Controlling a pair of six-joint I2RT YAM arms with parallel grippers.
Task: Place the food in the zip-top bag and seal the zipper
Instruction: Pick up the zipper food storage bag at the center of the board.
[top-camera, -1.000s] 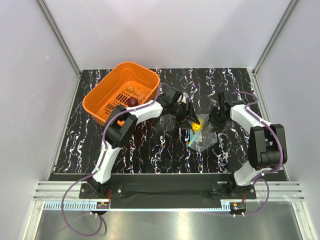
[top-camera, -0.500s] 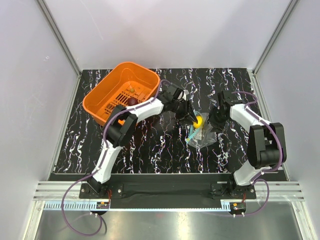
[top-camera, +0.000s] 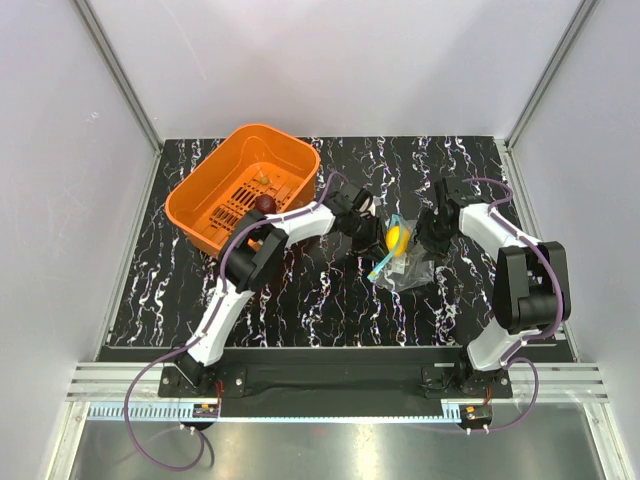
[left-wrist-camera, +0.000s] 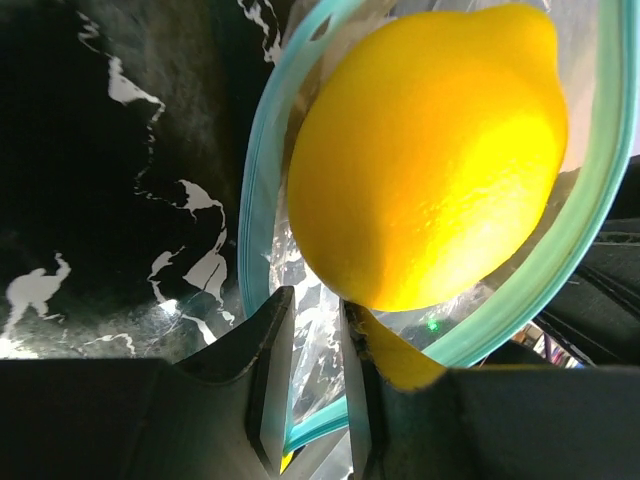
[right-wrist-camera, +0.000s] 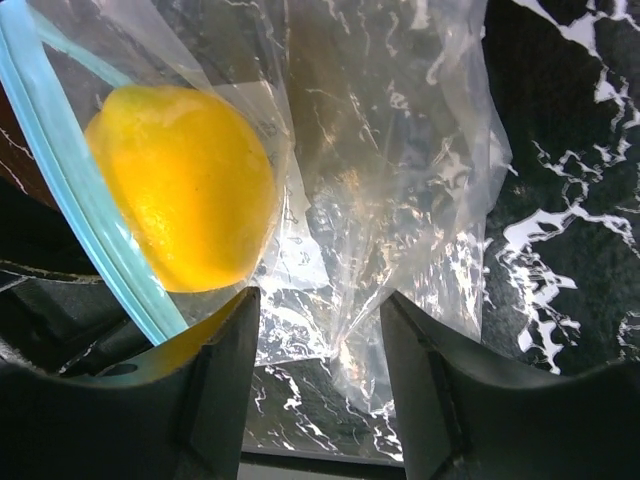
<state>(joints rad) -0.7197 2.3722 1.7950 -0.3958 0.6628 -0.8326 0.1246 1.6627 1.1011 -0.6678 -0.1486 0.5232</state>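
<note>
**Yellow lemon sits in the open mouth of the clear plastic zip-top bag**

Yellow and smooth, the lemon fills the opening of the bag. The light-blue zipper runs around it as an open loop, so the mouth is not sealed. Behind the lemon, the rest of the bag is crumpled clear film lying on the black marbled table, right of the middle and between the two arms.

The left gripper is at the mouth edge, just below the lemon in its own camera. Its two fingers stand close together with only a narrow slit between them. A piece of the blue strip and some clear film pass through this slit. Whether the fingers already press on the film, I cannot tell.

The right gripper is at the other side of the bag. Its fingers are spread wide, one on each side of the loose film, and they do not squeeze it.

The orange slotted plastic basket stands at the far left of the table, well apart from the bag. A dark reddish-purple fruit lies inside it, near its right wall.
</note>
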